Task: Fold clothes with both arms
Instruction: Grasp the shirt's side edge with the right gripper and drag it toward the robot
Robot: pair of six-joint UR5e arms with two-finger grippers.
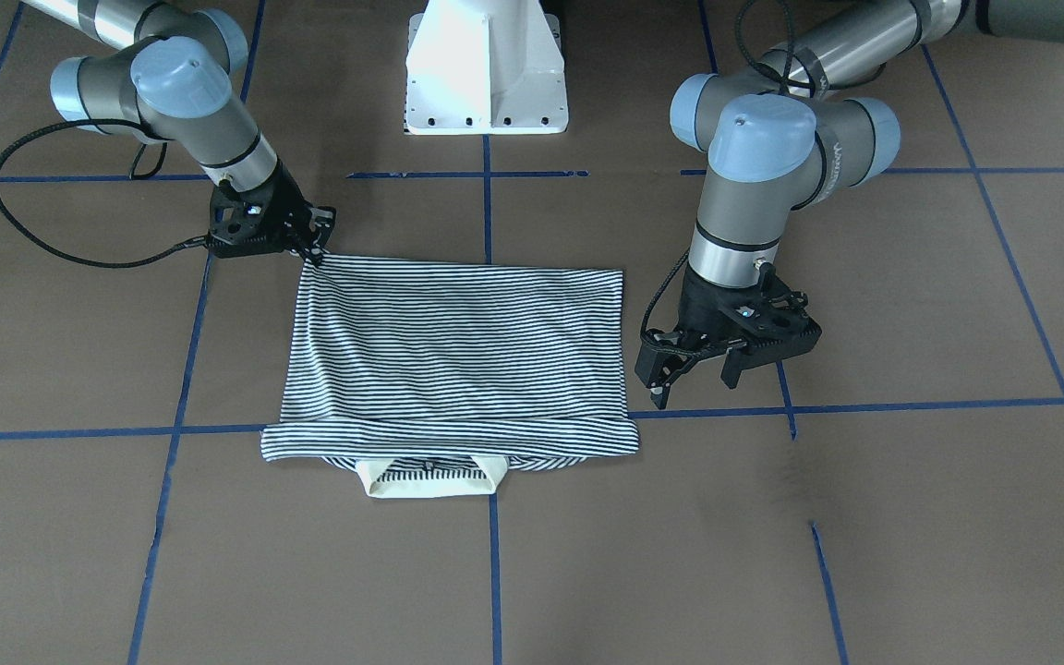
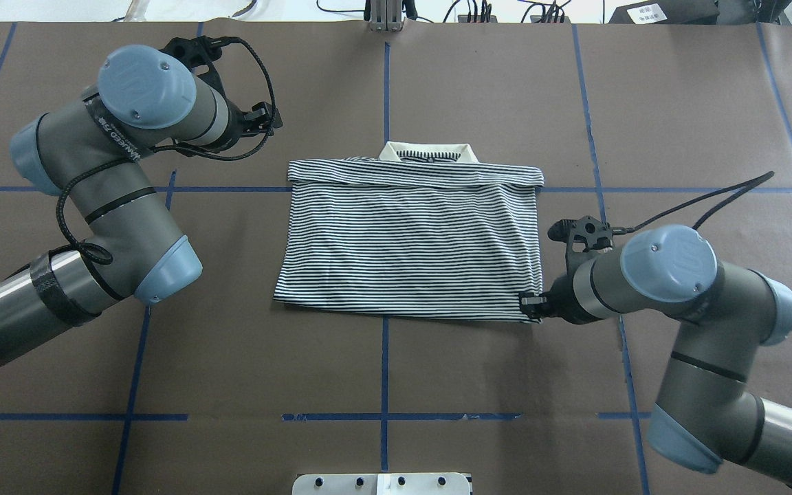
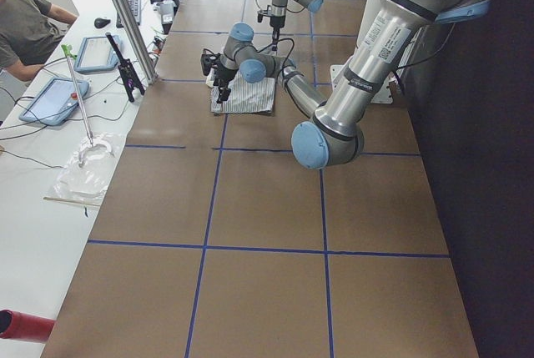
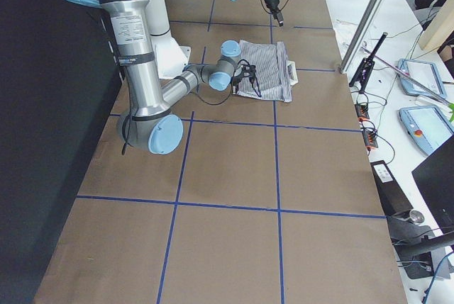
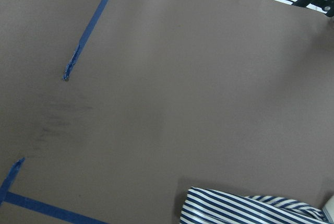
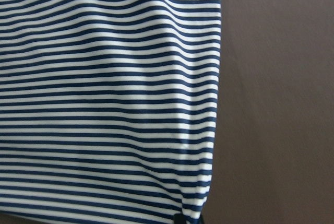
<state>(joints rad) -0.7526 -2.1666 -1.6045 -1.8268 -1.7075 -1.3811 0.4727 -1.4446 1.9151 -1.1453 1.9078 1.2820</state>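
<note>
The left pincer (image 1: 694,377) hangs released, jaws apart, holding nothing. Just to its right the polo shirt (image 2: 410,240) lies on the tabletop (image 2: 382,371), folded into a flat rectangle, and its cream collar (image 2: 427,150) pokes out on the side away from the robot. At the shirt's opposite edge the right pincer (image 2: 530,306) appears clenched on the hem corner nearest the robot. With only that corner held, a lift by the right arm alone would likely drag the fold askew. The stacked layers could also slide apart, or the thin cloth could slip free. If the left pincer closes short of the edge, it would catch nothing.
</note>
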